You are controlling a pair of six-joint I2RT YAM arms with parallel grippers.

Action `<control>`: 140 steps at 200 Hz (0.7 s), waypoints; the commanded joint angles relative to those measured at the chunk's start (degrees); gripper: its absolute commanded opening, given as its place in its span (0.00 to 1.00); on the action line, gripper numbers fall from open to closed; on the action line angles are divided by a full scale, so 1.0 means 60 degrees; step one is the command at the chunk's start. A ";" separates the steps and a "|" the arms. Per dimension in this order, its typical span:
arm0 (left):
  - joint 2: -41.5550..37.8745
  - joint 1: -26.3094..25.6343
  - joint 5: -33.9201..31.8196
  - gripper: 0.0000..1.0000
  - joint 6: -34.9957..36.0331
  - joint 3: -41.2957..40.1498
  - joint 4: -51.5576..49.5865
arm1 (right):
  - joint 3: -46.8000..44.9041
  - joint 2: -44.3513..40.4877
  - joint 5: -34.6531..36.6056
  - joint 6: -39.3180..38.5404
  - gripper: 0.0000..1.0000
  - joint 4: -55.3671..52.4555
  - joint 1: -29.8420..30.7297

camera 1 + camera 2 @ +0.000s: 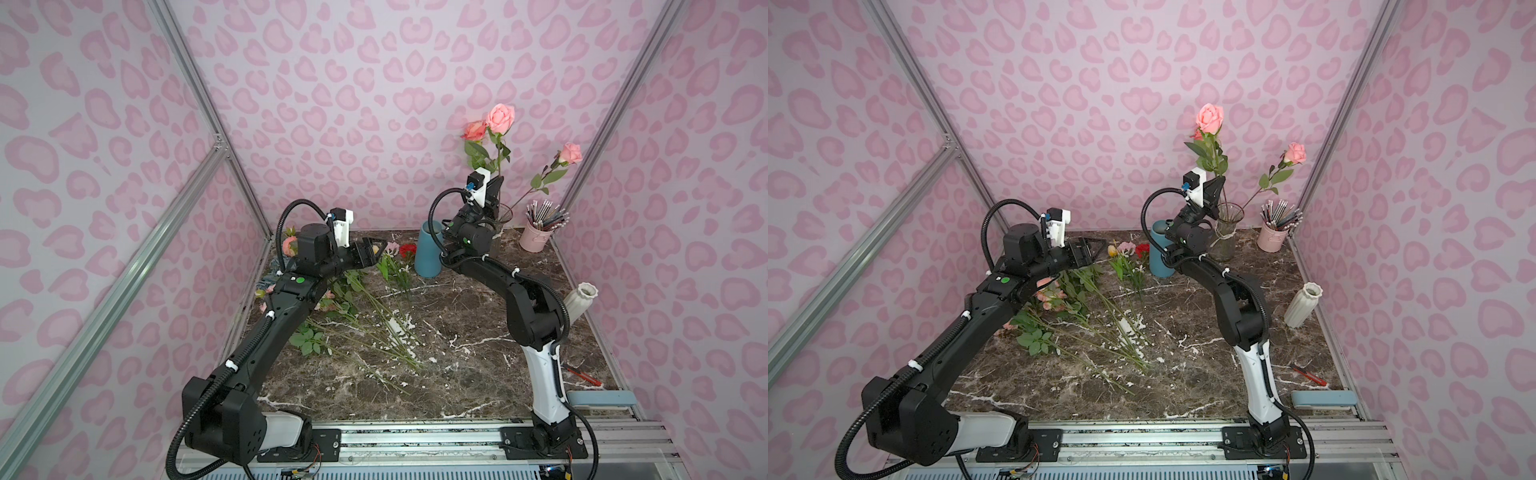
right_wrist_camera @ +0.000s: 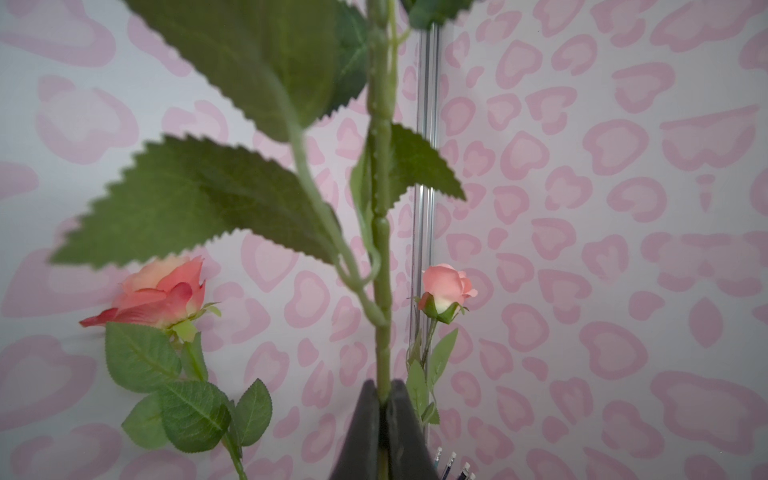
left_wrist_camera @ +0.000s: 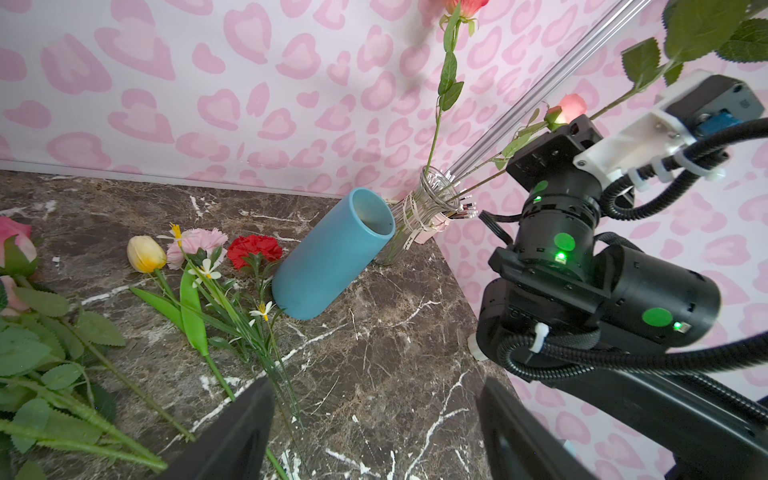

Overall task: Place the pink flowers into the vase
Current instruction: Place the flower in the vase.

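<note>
Left wrist view shows the marbled desk point(image 3: 395, 332) beneath the left end effector point(image 3: 374, 436), which is spread wide and empty. Loose pink flowers point(image 1: 1050, 296) lie on the desk below and behind it. The right end effector point(image 2: 384, 399) pinches the stem of a tall pink rose point(image 1: 500, 117) just above the glass vase point(image 1: 502, 217), and the stem reaches down into the vase. Two more roses point(image 1: 570, 153) stand in that vase.

A blue tumbler point(image 1: 424, 253) stands on the marble bench point(image 1: 457, 332) — red carnation point(image 1: 407, 249) just beside it, pink pencil pot point(image 1: 535, 241) near the back corner.
</note>
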 commanded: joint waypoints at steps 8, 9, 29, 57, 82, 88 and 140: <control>-0.0053 0.0015 0.0069 0.81 0.0015 -0.0023 0.0448 | 0.0160 0.0211 0.0551 0.0631 0.00 0.0368 -0.0201; -0.0044 0.0020 0.0066 0.81 0.0015 -0.0031 0.0444 | 0.0160 0.0229 0.0567 0.0658 0.00 0.0337 -0.0209; -0.0027 0.0025 0.0060 0.81 0.0015 -0.0040 0.0472 | 0.0186 0.0398 0.0783 0.1110 0.00 -0.0035 -0.0336; 0.0024 0.0034 0.0116 0.81 -0.0012 -0.0039 0.0492 | 0.0127 0.0499 0.1061 0.2109 0.00 -0.0938 -0.0523; 0.0052 0.0028 0.0113 0.81 -0.0015 -0.0039 0.0493 | -0.0004 0.0483 0.1096 0.3725 0.00 -0.2655 -0.0721; 0.0053 0.0034 0.0130 0.81 -0.0015 -0.0057 0.0514 | 0.0016 0.0459 0.1080 0.4155 0.00 -0.3174 -0.0767; 0.0097 0.0049 0.0122 0.81 -0.0016 -0.0059 0.0509 | 0.0857 0.0380 0.0438 0.7792 0.00 -0.8018 -0.1343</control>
